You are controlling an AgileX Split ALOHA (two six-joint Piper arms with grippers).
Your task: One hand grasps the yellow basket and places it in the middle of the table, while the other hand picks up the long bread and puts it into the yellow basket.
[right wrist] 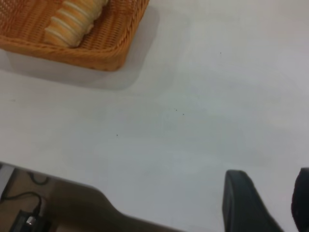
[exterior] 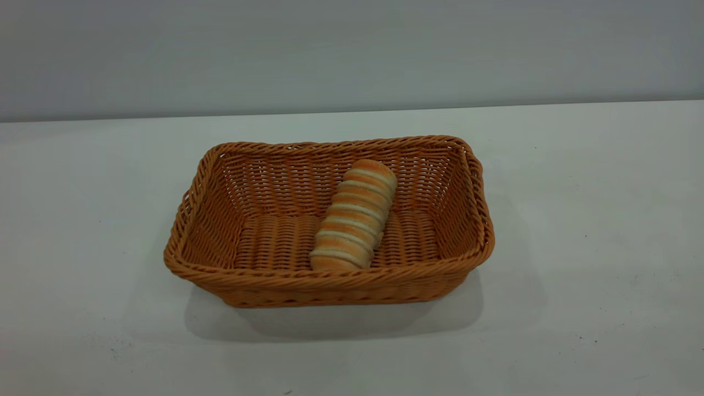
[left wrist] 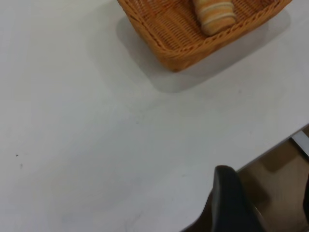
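Grippers both empty, apart from everything: left gripper [left wrist: 270,203] and right gripper [right wrist: 270,203] fingers spread, over table [exterior: 577,220] edge. Long bread [exterior: 353,215] lies inside yellow basket [exterior: 330,278] mid-table. No readable writing.

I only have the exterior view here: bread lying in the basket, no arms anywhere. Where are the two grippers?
Observer: The left gripper is back over the table's near edge, well away from the yellow basket.
Operator: And the right one?
Observer: The right gripper is also back, above bare table beside its edge; it holds nothing and its fingers stand apart.
Operator: Anything touching the long bread?
Observer: No. Both wrist views show the long bread alone inside the basket.
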